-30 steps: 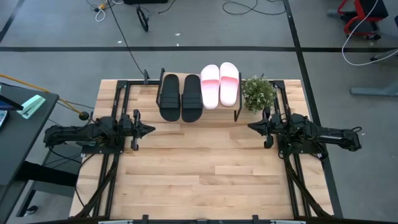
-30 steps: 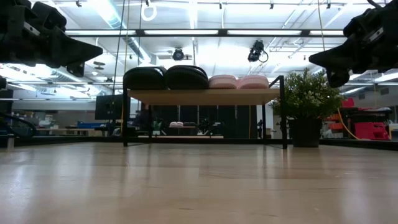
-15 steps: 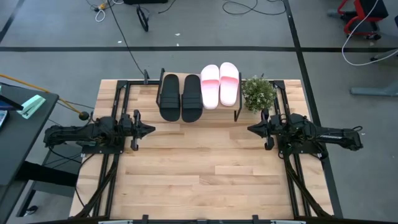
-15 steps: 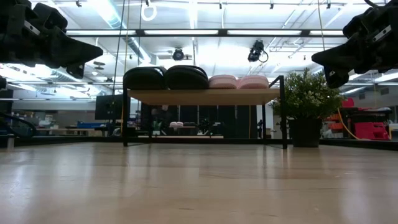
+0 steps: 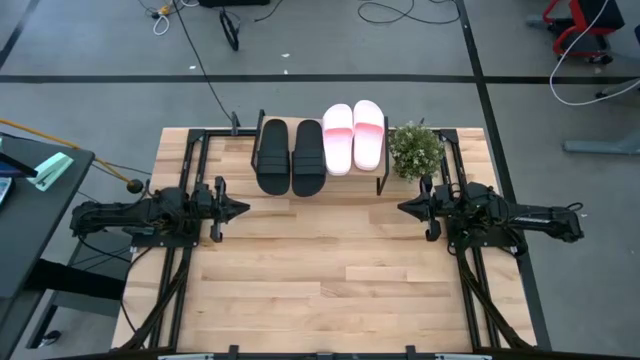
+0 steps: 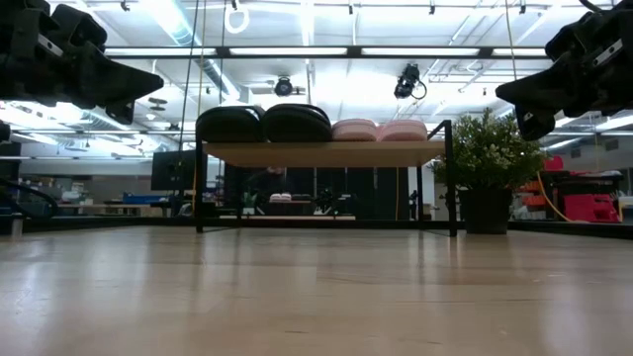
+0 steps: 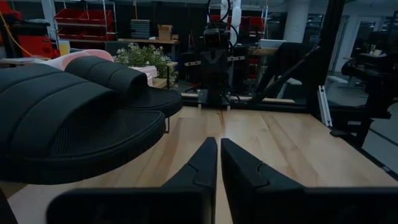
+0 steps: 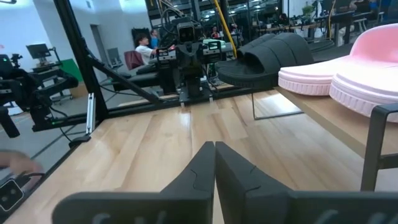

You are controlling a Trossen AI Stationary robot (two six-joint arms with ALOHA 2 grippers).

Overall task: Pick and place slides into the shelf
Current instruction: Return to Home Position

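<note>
while both arms are held well above the table (image 5: 330, 270), the four slides are seen side by side on the shelf (image 5: 352, 183) at the far edge: the black slides (image 5: 272, 155) on the left, the pink slides (image 5: 338, 138) on the right. the left gripper (image 5: 240, 209) is placed near the shelf's left end and the right gripper (image 5: 405, 207) near its right end, each with fingers pressed together. a potted plant (image 5: 414, 148) is set just right of the shelf.
</note>
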